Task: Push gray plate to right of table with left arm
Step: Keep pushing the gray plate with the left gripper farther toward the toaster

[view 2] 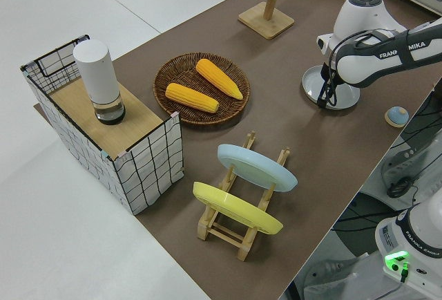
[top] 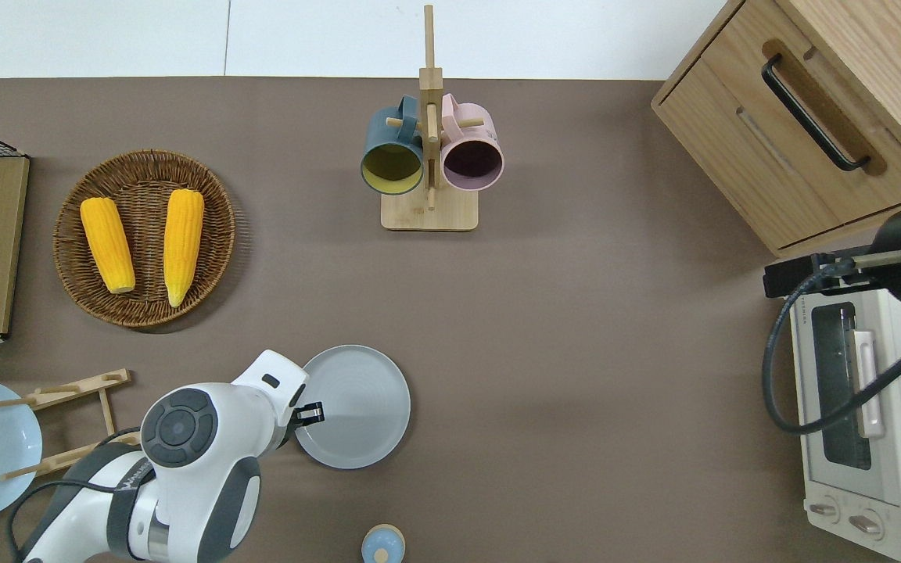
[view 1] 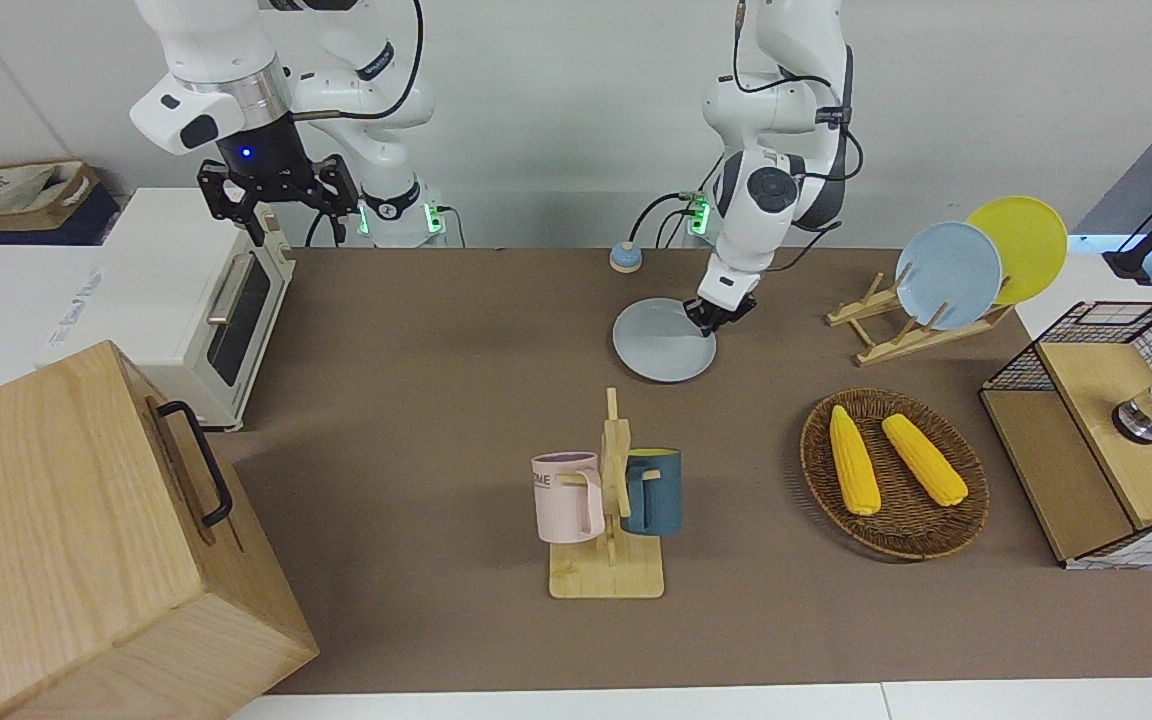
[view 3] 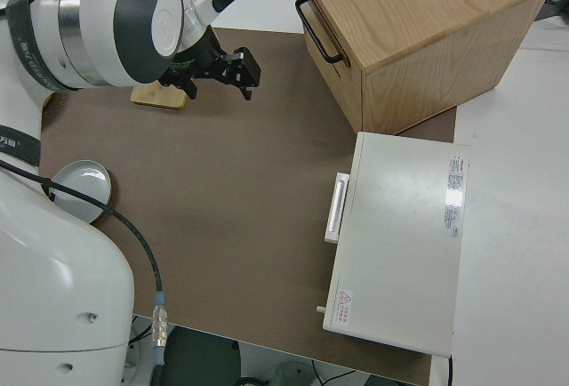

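- Gray plate point(top: 357, 407) is what you want to watch: it lies flat on the brown table point(top: 576, 328), roughly midway along its length and on the robots' half of it.
- Your left hand point(top: 311, 412) is down at the plate's rim, on the edge that faces the left arm's end of the table; in the front view the left hand point(view 1: 711, 318) sits right against that rim.
- The left hand's fingers are nearly together, closed on the plate's rim.
- Look farther from the robots than the plate and you find the wooden mug rack point(top: 428, 156) with a dark blue mug point(top: 390, 152) and a pink mug point(top: 472, 155) hung on it.
- Toward the left arm's end of the table you see a wicker basket point(top: 216, 234) holding two corn cobs point(top: 145, 238), and nearer to the robots a wooden dish rack point(view 2: 238, 220) carrying a sky-blue plate point(view 2: 255, 167) and a yellow plate point(view 2: 235, 209).
- A small blue bell point(top: 382, 544) stands nearer to the robots than the plate.
- Your right hand point(view 1: 276, 195) is parked with its fingers spread wide.
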{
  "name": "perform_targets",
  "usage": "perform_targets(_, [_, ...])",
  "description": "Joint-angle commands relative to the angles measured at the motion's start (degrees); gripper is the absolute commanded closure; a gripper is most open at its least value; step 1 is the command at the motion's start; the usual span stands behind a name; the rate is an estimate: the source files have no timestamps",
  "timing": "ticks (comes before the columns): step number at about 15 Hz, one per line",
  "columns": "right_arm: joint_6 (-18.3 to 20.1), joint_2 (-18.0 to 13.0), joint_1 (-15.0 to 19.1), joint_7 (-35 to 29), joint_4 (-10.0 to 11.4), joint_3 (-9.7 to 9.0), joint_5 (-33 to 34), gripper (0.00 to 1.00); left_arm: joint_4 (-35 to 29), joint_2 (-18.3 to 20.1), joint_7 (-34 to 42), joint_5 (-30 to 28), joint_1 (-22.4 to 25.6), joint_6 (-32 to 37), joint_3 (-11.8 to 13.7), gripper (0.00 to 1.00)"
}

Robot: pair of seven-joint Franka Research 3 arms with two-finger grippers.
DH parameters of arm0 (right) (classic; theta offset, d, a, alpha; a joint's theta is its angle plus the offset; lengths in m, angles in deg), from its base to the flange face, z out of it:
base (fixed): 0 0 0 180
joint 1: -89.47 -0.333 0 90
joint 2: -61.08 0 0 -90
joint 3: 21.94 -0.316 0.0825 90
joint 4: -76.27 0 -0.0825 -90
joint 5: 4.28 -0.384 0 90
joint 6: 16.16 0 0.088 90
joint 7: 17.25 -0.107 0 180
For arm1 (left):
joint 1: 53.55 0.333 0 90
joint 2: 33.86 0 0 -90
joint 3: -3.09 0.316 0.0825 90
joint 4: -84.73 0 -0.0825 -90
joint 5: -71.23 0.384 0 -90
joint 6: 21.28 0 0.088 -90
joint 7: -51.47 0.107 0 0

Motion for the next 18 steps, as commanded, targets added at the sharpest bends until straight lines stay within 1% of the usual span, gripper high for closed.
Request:
perform_targets(1, [0.7,-0.2,0.2,0.1,-0.3,0.06,-1.3,0.017,2.0,-3.7,-5.5,-0.9,-4.7,-1.2,-0.3,1.00])
perform_targets(7, [0.7,-0.2,0.2,0.1,-0.3,0.06,-1.3,0.017,6.5,-7.7,-13.3,-0.9,-11.2,-1.3,-0.2,1.00])
perform_targets(13, [0.7,-0.2,0.2,0.1,-0.3,0.06,-1.3,0.017,11.1,-11.9,-19.4,-0.8,-15.5,-2.7,-0.3,1.00])
perform_targets(18, [0.7,-0.2,0.2,0.1,-0.3,0.06,-1.3,0.017,15.7,-16.4,-25.1,-0.8,-19.4,-4.4,-0.2,1.00])
